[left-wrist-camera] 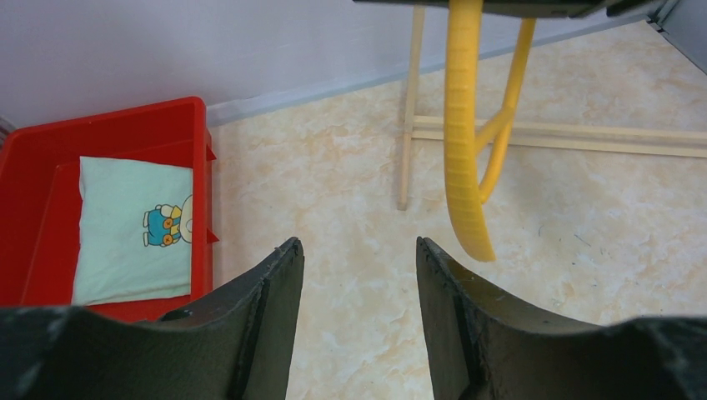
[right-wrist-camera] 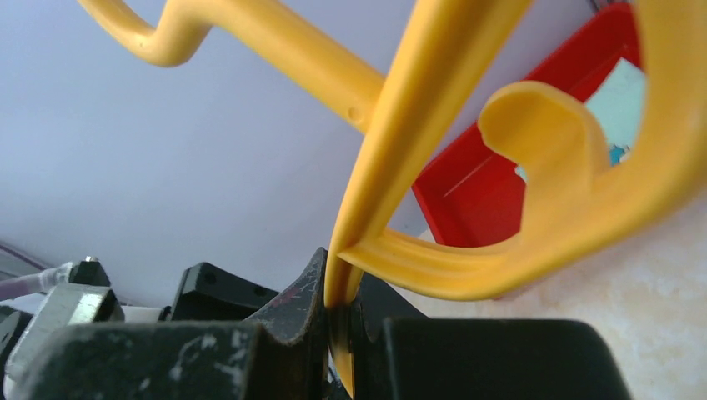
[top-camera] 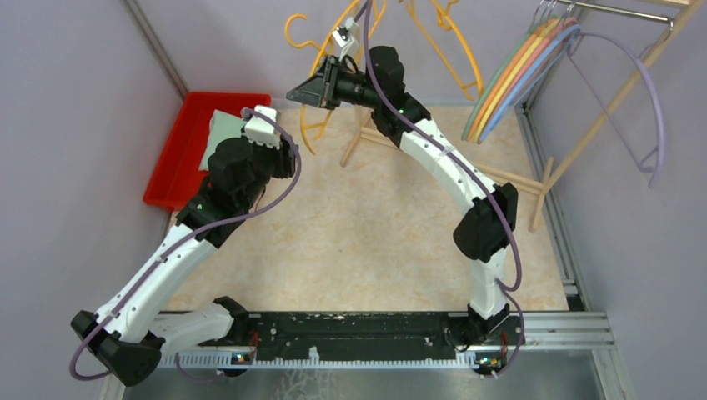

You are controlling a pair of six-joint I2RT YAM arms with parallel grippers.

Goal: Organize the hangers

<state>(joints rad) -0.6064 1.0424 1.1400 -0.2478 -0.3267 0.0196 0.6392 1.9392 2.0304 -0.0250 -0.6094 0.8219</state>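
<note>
One yellow hanger [right-wrist-camera: 417,108] is pinched in the right end effector [right-wrist-camera: 338,287]; left end effector [left-wrist-camera: 358,254] gapes.

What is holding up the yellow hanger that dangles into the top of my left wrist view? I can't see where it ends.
Observer: The right pincer is shut on the yellow hanger, clamping its thin edge.
Operator: Are any others hung up already?
Observer: Yes. In the top view a bunch of hangers, orange, green and blue among them, hangs on the rack at the far right.
Operator: Anything apart from that bunch?
Observer: A lavender hanger hangs just to the right of it, spread wider than the rest.
</note>
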